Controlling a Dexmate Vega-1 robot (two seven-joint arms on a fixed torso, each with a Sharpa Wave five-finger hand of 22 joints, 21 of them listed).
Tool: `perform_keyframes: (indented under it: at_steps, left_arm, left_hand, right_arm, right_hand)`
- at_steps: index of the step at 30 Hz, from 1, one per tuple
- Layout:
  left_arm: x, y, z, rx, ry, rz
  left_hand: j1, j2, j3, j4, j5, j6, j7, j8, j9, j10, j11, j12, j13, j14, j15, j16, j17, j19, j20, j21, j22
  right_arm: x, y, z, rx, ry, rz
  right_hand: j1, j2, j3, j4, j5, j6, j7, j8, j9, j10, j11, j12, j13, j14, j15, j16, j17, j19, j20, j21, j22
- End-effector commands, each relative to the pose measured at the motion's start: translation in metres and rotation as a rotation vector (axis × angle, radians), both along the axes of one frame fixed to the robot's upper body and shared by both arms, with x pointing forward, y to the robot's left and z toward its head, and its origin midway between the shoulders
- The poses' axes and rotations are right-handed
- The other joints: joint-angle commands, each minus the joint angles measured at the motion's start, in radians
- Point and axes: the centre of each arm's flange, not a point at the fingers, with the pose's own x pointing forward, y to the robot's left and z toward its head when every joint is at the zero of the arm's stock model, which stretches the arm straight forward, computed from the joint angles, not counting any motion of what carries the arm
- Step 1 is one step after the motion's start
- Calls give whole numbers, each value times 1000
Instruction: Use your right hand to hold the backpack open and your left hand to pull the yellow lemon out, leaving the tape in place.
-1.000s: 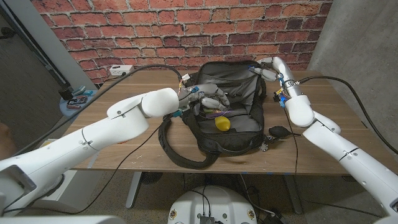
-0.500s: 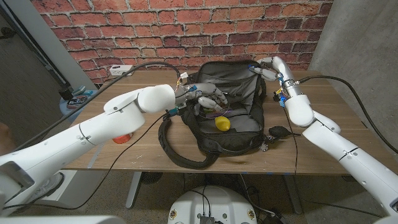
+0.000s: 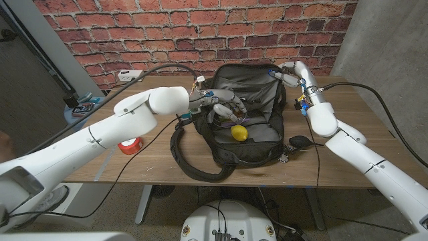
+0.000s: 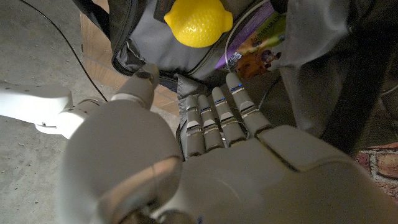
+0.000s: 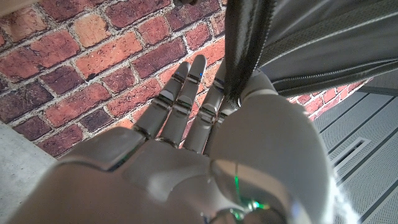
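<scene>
Backpack (image 3: pixel 246 114) lies open on the table (image 3: pixel 361 144), its top flap held up by the right hand (image 3: pixel 283 72), which pinches the flap's edge between thumb and fingers. Left hand (image 3: pixel 217 106) hovers over the opening, fingers loosely curled, holding nothing. Lemon (image 3: pixel 239 132) sits inside the backpack, near that hand. Red tape (image 3: pixel 128 145) lies on the table under the left arm.

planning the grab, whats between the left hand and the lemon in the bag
A purple printed packet and a cable, over the backpack's grey lining: the wrist view shows them between the left hand's fingertips and the lemon.
</scene>
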Motion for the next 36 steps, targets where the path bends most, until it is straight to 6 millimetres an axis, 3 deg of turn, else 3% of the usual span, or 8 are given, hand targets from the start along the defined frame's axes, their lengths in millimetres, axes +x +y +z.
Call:
perform_keyframes:
  at_steps: [1,5,12,36]
  left_arm:
    - [4,-3,4,91,3,-15]
    - [5,-3,7,128,-7,-14]
    - [7,-6,8,211,-36,-26]
    - [13,-13,3,363,-88,-54]
  left_hand:
    - [37,6,-4,0,-5,-14,1,0,0,-16,-1,-10,-4,-17,-3,-11,-2,-13,-2,-4,2]
    - [95,12,2,-3,-4,-32,-2,1,-3,-29,-6,-21,-14,-32,-2,-24,-8,-28,-1,-5,1]
    - [138,8,-4,-1,-8,-51,-6,2,-5,-48,-14,-34,-24,-54,-2,-39,-13,-44,-2,-8,0]
    - [189,6,-27,10,-23,-91,-17,1,-9,-76,-22,-52,-40,-86,-9,-62,-19,-76,-16,-14,-2]
  right_arm:
    - [3,-3,0,25,4,0]
    - [5,-3,0,27,3,1]
    - [5,-3,1,34,0,0]
    - [4,-6,-4,83,1,2]
  right_hand:
    - [0,11,-4,-1,5,6,0,2,2,2,6,-1,3,13,-127,0,5,5,-82,1,3]
    - [0,11,-4,-2,5,6,-1,2,2,2,6,-1,4,14,-128,0,6,6,-81,1,3]
    - [0,11,-5,-1,5,6,-2,1,2,2,8,-1,5,15,-127,-1,7,6,-80,1,3]
    - [1,12,-9,-1,5,8,0,1,2,2,10,-2,5,15,-127,-6,9,9,-79,2,3]
